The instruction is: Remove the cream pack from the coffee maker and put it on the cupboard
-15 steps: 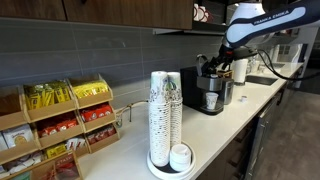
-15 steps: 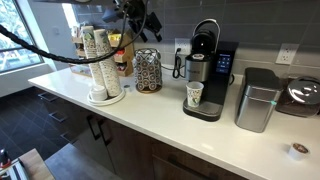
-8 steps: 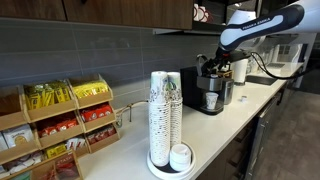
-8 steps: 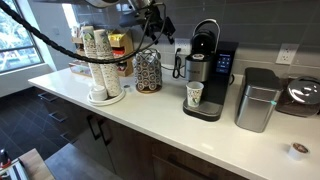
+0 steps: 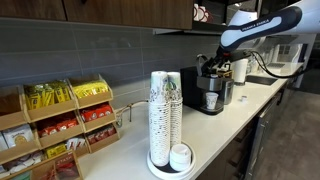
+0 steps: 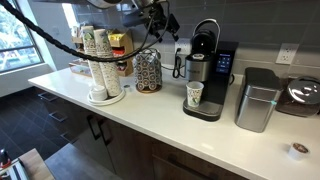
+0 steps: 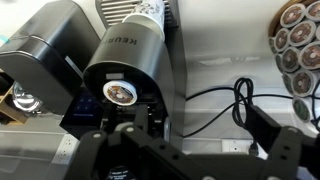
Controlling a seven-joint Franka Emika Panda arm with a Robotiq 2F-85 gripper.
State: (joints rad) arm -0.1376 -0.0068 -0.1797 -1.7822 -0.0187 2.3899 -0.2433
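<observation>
This looks like an office break kitchen. A long white counter (image 6: 150, 118) carries a coffee maker (image 6: 205, 75), tall stacks of paper cups (image 5: 165, 110), a pod holder (image 6: 147, 71) and a rack of packed snacks (image 5: 55, 122). Dark cabinets (image 6: 120, 145) stand under it.

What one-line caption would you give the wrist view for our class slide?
Open gripper hovering above a black coffee maker with a pod showing in its open top, cables on the counter.
</observation>
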